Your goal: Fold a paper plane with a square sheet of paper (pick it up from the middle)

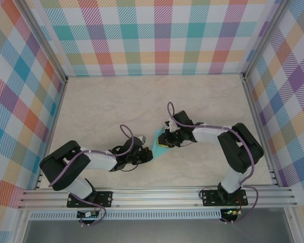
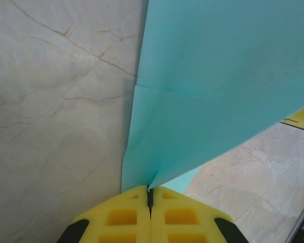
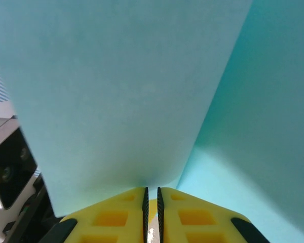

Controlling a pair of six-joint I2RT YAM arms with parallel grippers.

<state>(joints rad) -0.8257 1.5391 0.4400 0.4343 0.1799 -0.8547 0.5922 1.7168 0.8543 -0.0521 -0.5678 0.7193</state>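
Observation:
The square sheet of paper (image 1: 157,147) is light turquoise, folded and creased, and is held up off the table between my two grippers. My left gripper (image 1: 148,153) is shut on its lower corner, and the left wrist view has the paper (image 2: 218,86) fanning up out of the closed yellow fingertips (image 2: 150,191). From the right, my right gripper (image 1: 167,140) meets the sheet. Its yellow pads (image 3: 121,212) stand a narrow slit apart with the paper (image 3: 116,91) curving down into them. No finished paper plane is in view.
The marble table (image 1: 142,101) stretches away behind the arms. Plaid walls (image 1: 157,35) close in the back and both sides, and an aluminium rail (image 1: 157,195) runs along the near edge. The left arm's wrist camera (image 3: 7,172) sits close beside the right gripper.

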